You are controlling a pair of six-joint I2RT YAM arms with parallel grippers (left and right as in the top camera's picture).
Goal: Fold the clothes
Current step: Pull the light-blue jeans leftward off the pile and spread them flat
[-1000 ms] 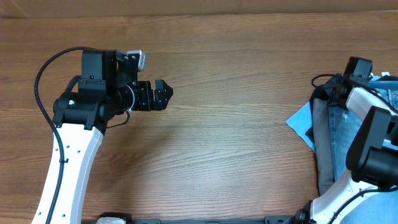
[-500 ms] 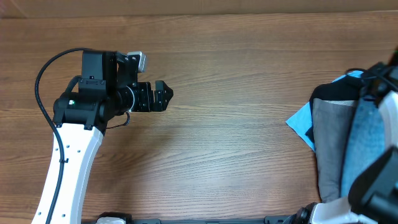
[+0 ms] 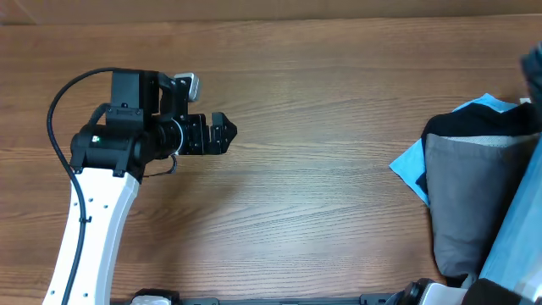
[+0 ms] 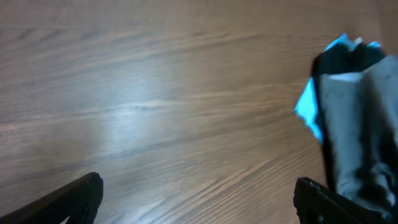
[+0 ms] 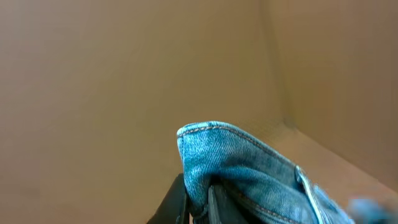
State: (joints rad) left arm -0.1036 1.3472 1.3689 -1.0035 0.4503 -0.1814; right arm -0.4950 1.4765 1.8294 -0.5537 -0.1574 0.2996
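Note:
The clothes, light-blue denim jeans (image 5: pixel 249 168), are pinched at a stitched edge between the fingers of my right gripper (image 5: pixel 198 208), which is shut on them and lifted off the table. In the overhead view the jeans (image 3: pixel 523 229) show only as a pale blue strip at the far right edge, and the right gripper itself is out of frame there. My left gripper (image 3: pixel 224 133) hovers over bare wood at the left, jaws wide open and empty. Its fingertips (image 4: pixel 84 194) frame the bottom of the left wrist view.
A pile sits at the table's right edge: grey trousers (image 3: pixel 470 195), a black garment (image 3: pixel 474 124) behind them, and a bright blue cloth (image 3: pixel 410 166) poking out underneath. The same pile shows in the left wrist view (image 4: pixel 357 118). A brown wall fills the right wrist view.
My right arm has risen out of the overhead view with the jeans, uncovering the grey trousers. Its jaws closed on the denim. The left arm has stayed put.

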